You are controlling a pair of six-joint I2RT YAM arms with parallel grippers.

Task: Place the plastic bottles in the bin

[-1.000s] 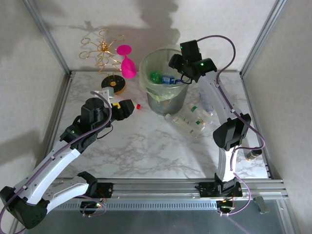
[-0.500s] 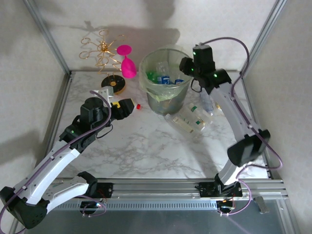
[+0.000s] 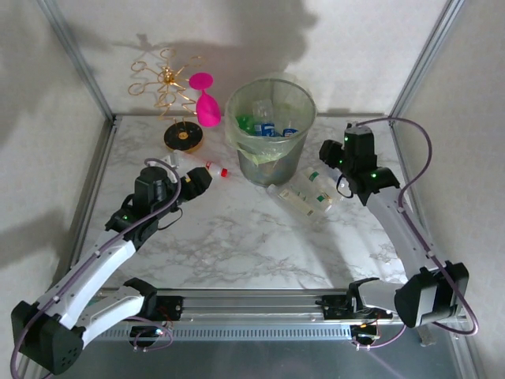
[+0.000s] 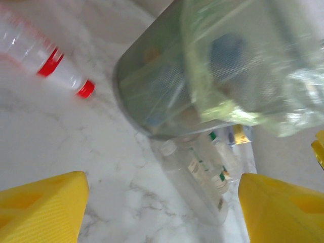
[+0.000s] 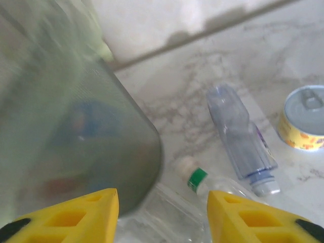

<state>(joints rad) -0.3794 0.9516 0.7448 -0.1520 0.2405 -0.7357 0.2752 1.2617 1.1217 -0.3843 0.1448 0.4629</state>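
The bin [image 3: 271,150] stands at the back centre of the table, with several plastic bottles [image 3: 266,126] inside it. More clear plastic bottles [image 3: 304,193] lie on the marble at its right foot. My right gripper [image 3: 327,154] hovers part open well above them. In the right wrist view its jaws [image 5: 162,195] frame a green-capped bottle [image 5: 198,179], with a blue-tinted bottle [image 5: 243,136] further right. A red-capped bottle [image 3: 215,168] lies left of the bin, close to my open left gripper [image 3: 199,180]. It is at the upper left [image 4: 48,55] in the left wrist view, outside the open left gripper [image 4: 162,177].
A pink goblet [image 3: 207,103] and a gold wire stand [image 3: 167,83] on a dark round base [image 3: 184,138] stand at the back left. A short can with a yellow label [image 5: 304,124] sits right of the blue-tinted bottle. Metal frame posts edge the table.
My right arm has left the bin's rim and dropped to its right side, over the bottles on the table. My left gripper has turned slightly, uncovering the red-capped bottle.
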